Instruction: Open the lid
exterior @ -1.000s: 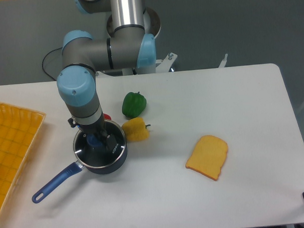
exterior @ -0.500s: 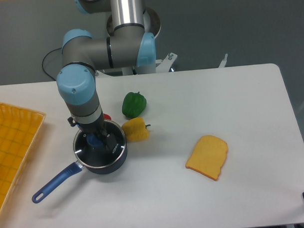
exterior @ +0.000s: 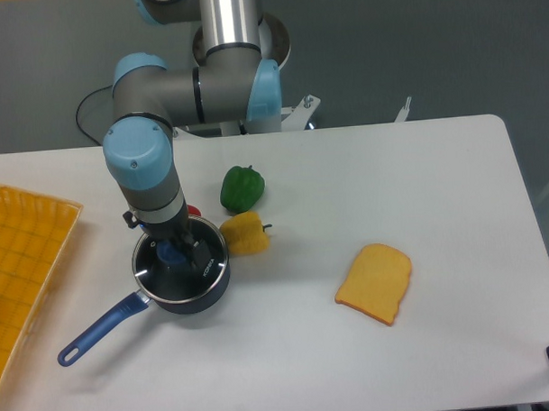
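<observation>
The lid [exterior: 208, 248], a clear glass disc with a silver rim, lies flat on the dark blue saucepan [exterior: 181, 285] left of the table's middle. Its blue knob [exterior: 171, 254] shows between the black fingers of my gripper [exterior: 177, 255], which has come straight down onto the lid's centre. The jaws stand on either side of the knob and look closed against it. The wrist hides the back part of the lid. The pan's blue handle [exterior: 98, 330] points toward the front left.
A yellow pepper [exterior: 245, 234] touches the pan's right side, with a green pepper [exterior: 241, 188] just behind it. A small red object [exterior: 193, 210] peeks out behind the pan. A slice of bread [exterior: 376, 282] lies to the right. An orange tray [exterior: 20, 268] sits at the left edge.
</observation>
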`<act>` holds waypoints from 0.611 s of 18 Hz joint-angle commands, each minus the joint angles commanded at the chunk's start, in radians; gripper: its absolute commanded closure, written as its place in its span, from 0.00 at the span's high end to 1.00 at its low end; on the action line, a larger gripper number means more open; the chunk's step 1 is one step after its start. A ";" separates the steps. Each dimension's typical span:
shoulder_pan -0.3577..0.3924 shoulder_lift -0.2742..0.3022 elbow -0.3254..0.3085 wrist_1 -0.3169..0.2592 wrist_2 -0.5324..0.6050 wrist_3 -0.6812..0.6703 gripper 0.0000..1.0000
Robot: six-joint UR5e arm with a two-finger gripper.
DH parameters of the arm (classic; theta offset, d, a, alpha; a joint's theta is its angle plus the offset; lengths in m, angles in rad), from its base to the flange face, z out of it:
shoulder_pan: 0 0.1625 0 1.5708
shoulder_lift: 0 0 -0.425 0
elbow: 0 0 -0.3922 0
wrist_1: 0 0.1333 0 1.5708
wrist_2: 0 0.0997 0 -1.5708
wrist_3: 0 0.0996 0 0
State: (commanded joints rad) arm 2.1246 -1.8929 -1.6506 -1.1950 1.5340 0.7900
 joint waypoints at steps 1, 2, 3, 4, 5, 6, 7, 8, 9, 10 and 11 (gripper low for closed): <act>0.000 0.000 -0.002 0.000 0.000 0.002 1.00; 0.000 0.000 -0.002 0.000 0.000 0.000 1.00; -0.002 -0.002 -0.005 0.000 0.000 -0.002 1.00; -0.002 -0.002 -0.006 0.000 0.000 -0.002 1.00; -0.003 -0.003 -0.006 0.000 0.000 -0.002 1.00; -0.005 -0.005 -0.006 0.002 0.000 -0.002 1.00; -0.005 -0.005 -0.005 0.005 0.000 -0.002 1.00; -0.005 -0.008 -0.006 0.015 0.000 -0.002 1.00; -0.005 -0.012 -0.005 0.023 0.000 -0.002 1.00; -0.006 -0.015 -0.006 0.025 0.000 -0.002 1.00; -0.006 -0.017 -0.006 0.025 0.000 -0.003 1.00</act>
State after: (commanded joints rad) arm 2.1184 -1.9098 -1.6567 -1.1704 1.5340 0.7869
